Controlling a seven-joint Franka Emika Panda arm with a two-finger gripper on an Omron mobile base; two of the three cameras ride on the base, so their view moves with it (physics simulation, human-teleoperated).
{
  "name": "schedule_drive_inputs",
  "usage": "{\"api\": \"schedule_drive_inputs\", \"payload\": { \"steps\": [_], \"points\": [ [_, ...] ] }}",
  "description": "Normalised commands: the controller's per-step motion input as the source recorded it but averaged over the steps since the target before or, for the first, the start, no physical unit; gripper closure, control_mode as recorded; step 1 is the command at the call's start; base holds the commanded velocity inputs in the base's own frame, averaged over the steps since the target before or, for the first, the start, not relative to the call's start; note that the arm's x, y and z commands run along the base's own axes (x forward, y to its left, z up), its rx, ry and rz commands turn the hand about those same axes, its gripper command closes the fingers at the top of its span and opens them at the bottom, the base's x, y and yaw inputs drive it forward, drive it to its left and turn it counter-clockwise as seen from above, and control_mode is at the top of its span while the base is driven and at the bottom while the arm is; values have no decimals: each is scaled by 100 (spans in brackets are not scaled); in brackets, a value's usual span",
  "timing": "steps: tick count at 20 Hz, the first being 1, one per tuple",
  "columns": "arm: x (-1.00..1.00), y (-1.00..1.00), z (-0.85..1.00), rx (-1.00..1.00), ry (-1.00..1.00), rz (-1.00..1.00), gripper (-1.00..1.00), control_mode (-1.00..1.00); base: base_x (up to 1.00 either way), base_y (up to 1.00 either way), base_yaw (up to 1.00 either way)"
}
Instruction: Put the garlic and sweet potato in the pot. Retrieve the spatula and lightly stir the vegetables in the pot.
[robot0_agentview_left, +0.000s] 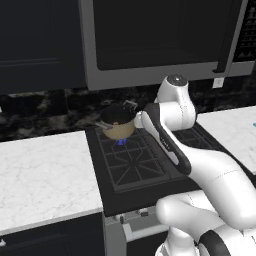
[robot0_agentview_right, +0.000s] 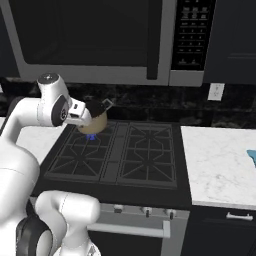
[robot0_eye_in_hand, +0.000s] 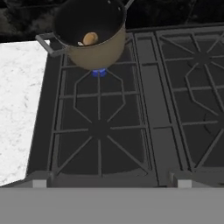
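The pot (robot0_agentview_right: 96, 121) is partly hidden behind the arm in the right base view. The spatula (robot0_agentview_right: 252, 157) is cut off by the right edge. A pale item beside the sweet potato (robot0_eye_in_hand: 90, 38) is too small to identify.

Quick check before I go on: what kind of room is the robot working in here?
A home kitchen, by the look of it: a gas stove with a pot over a lit burner, a microwave mounted above it, and white marble counters on both sides.

The tan-gold pot (robot0_eye_in_hand: 89, 37) stands upright on the stove's rear left burner, over a small blue flame. Inside its dark bowl lies the orange-brown sweet potato (robot0_eye_in_hand: 90, 38). The light blue spatula (robot0_agentview_right: 252, 157) rests on the tabletop at far right.
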Motion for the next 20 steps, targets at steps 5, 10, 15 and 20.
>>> {"api": "schedule_drive_inputs", "payload": {
  "steps": [5, 10, 15, 20],
  "points": [
    [0, 0, 0, 0, 0, 0, -100, 100, -48, -53, 1],
    [0, 0, 0, 0, 0, 0, -100, 100, -38, -91, 0],
    [0, 0, 0, 0, 0, 0, -100, 100, 11, -89, 0],
    [0, 0, 0, 0, 0, 0, -100, 100, 41, -83, 0]
  ]
}}
